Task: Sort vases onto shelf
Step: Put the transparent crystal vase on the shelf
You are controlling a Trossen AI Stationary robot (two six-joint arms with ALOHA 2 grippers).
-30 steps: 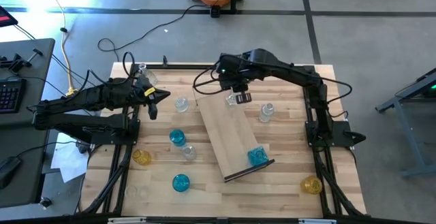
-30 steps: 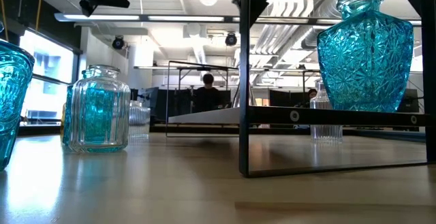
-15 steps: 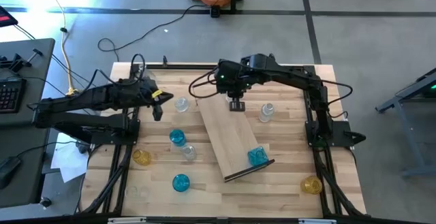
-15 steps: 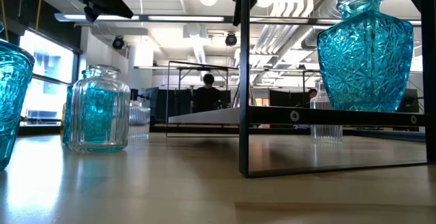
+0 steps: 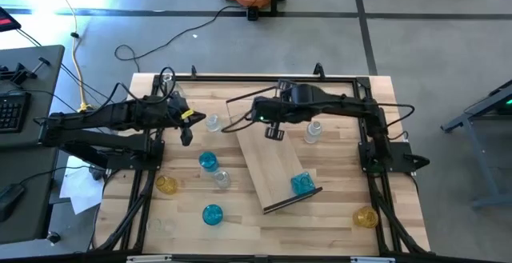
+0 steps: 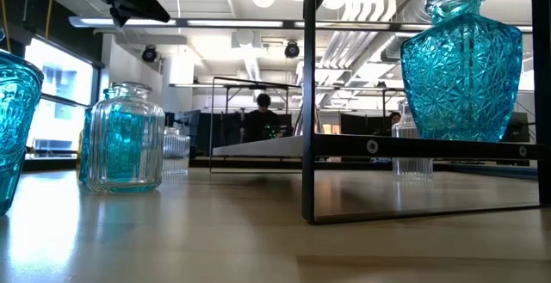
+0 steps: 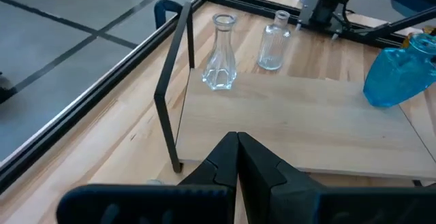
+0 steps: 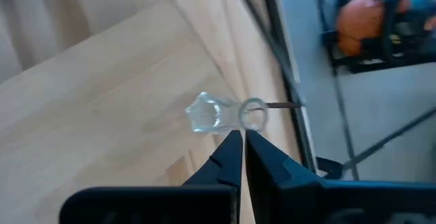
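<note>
Clear vase stands just beyond shut right pincer.

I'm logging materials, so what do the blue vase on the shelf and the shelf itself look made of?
The blue vase looks like translucent cut or pressed glass, with glossy faceted star patterns. The shelf looks like pale matte wood with visible grain; its dark end frame is probably metal.

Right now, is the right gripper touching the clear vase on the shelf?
Apart. The left wrist view shows the clear vase standing free on the shelf, with nothing on it from base to rim. The right gripper is shut and holds nothing.
</note>
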